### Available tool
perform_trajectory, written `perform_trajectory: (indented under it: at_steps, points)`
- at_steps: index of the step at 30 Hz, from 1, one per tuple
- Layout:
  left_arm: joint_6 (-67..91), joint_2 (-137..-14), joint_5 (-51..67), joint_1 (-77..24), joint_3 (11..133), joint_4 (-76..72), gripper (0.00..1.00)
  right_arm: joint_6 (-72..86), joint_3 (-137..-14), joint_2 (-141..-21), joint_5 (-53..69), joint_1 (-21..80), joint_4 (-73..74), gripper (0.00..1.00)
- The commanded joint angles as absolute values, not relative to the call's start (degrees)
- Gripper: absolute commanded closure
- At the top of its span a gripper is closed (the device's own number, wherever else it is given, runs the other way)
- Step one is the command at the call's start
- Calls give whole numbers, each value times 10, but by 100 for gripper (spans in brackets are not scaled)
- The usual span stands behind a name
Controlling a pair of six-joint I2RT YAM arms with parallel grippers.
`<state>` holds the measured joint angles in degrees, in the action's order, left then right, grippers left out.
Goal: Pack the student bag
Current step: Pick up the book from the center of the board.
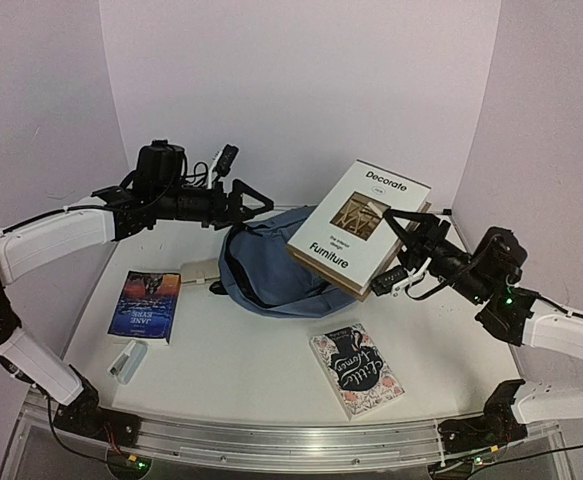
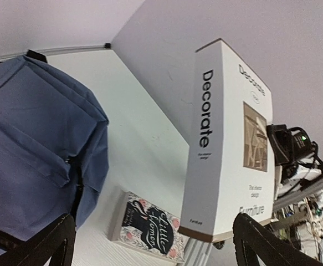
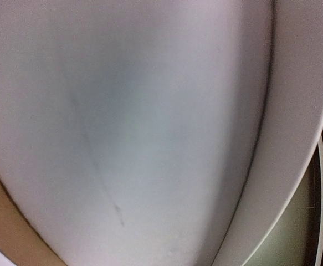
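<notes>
Top external view: the white desk (image 1: 251, 350) carries the student bag (image 1: 271, 265), slate blue with its zippered pocket up. It lies flat just below the left pincer (image 1: 258, 200) and to the left of the right pincer (image 1: 399, 250). The right pincer is clamped on the edge of a large white book (image 1: 356, 225), held tilted in the air over the bag's right side. Its cover and spine read "Decorate", "The interior design" and "Furniture". The left pincer's fingers stand wide apart, holding nothing. Nearer the arm bases, Little Women (image 1: 356, 368) lies below the right pincer and Jane Eyre (image 1: 146, 303) below the left pincer, with a small white object (image 1: 126, 360) just beside it.
</notes>
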<state>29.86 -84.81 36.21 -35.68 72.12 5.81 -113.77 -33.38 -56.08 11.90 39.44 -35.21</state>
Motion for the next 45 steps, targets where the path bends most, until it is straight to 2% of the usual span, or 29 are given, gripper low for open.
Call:
perform_trajectory:
  at_steps: [1, 8, 19, 23, 28, 38, 43, 45]
  points:
    - [290, -898, 518, -355, 791, 61, 0, -1193, -316, -532, 186, 397, -388, 95]
    - [414, -968, 658, -357, 800, -69, 0, -1196, -305, -540, 200, 398, -396, 97]
    - [517, -1032, 686, -391, 818, -193, 0, -1214, -308, -557, 215, 405, -399, 99]
    - [558, -1055, 700, -403, 824, -240, 5, -1218, -310, -558, 214, 407, -398, 99]
    - [612, -1072, 716, -418, 826, -317, 17, -1225, -306, -553, 214, 410, -391, 98]
    - [626, -1078, 719, -423, 826, -341, 57, -1222, -305, -541, 207, 412, -375, 91]
    - [628, -1071, 721, -421, 824, -347, 77, -1217, -304, -537, 194, 412, -373, 69]
    - [626, -1063, 716, -416, 820, -347, 82, -1212, -304, -532, 184, 412, -368, 53]
